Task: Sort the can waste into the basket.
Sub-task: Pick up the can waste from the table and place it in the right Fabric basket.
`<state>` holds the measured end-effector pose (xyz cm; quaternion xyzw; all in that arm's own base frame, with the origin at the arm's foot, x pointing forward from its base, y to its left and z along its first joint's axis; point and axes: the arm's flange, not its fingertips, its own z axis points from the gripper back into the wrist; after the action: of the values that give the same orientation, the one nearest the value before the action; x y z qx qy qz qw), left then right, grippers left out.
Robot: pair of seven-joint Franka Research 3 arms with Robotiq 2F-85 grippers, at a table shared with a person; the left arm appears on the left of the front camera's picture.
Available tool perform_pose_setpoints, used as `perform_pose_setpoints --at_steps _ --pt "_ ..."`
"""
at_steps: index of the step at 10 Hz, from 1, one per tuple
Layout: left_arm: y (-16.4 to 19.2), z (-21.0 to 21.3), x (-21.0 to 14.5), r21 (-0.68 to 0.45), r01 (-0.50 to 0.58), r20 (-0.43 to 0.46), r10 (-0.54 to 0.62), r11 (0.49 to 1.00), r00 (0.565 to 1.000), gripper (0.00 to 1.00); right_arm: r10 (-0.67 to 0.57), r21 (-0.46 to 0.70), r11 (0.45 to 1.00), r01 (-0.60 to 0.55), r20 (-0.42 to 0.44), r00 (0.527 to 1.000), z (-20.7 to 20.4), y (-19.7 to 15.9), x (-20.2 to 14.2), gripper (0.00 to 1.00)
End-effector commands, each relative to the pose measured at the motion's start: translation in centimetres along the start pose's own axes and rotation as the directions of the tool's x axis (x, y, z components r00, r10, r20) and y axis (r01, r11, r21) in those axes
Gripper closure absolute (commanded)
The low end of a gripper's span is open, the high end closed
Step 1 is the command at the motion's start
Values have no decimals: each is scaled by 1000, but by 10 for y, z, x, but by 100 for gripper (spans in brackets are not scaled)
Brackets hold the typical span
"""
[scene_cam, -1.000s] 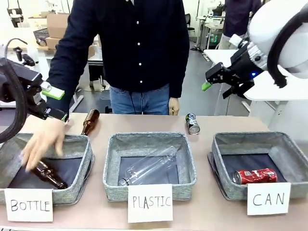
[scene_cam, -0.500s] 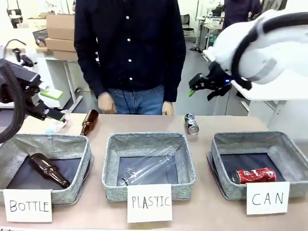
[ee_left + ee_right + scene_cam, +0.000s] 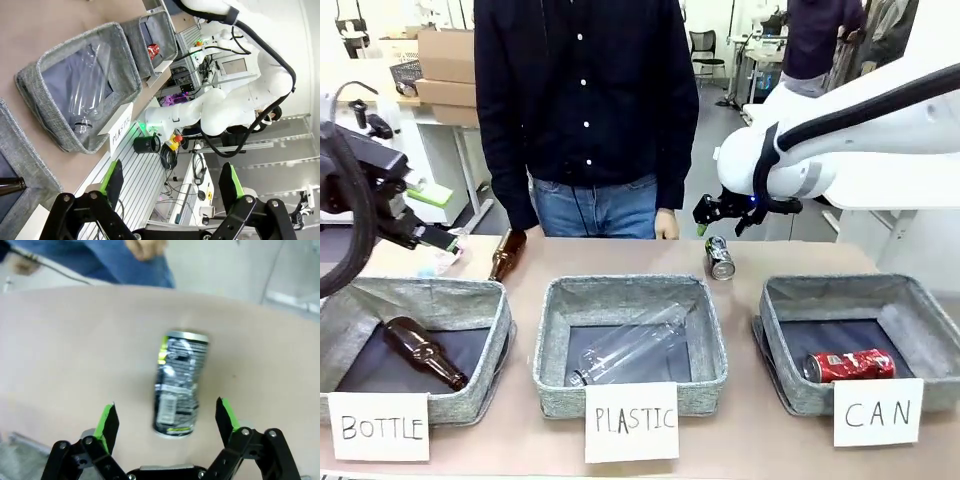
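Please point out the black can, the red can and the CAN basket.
black can (image 3: pixel 177 385), right wrist view, middle of its side.
red can (image 3: pixel 850 365), front view, middle of its side.
CAN basket (image 3: pixel 840 285), front view, far rim.

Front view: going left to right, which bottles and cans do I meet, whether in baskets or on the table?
near brown bottle → far brown bottle → clear bottle → black can → red can

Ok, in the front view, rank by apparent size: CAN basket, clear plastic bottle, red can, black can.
1. CAN basket
2. clear plastic bottle
3. red can
4. black can: it lies farther from the camera, so the two cans may really match.
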<state>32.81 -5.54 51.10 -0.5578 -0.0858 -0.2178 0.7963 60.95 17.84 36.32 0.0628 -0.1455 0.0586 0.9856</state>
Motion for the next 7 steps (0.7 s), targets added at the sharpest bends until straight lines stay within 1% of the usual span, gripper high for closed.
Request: perform_pose_setpoints --at_steps 1,2,3,5,6,7 --pt "-1 3 -2 -1 12 -8 -12 1000 1000 0 -37 -74 997 31 -83 996 -13 16 17 0" --pt "-1 3 -2 -1 12 -8 -12 1000 1000 0 -39 -91 995 29 -119 992 -30 14 17 0" --pt "-1 3 -2 -1 12 -8 -12 1000 1000 0 -47 -96 995 34 -134 990 -39 12 17 0" --pt "-1 3 -2 -1 12 -8 -12 1000 1000 0 -55 -119 992 39 -137 989 -43 12 17 0" --pt "-1 3 -2 -1 12 -8 -12 1000 1000 0 -51 -131 991 31 -147 988 -44 13 16 9" --pt "-1 3 -2 -1 12 -8 -12 1000 1000 0 -54 -122 992 34 -157 986 -45 13 15 60"
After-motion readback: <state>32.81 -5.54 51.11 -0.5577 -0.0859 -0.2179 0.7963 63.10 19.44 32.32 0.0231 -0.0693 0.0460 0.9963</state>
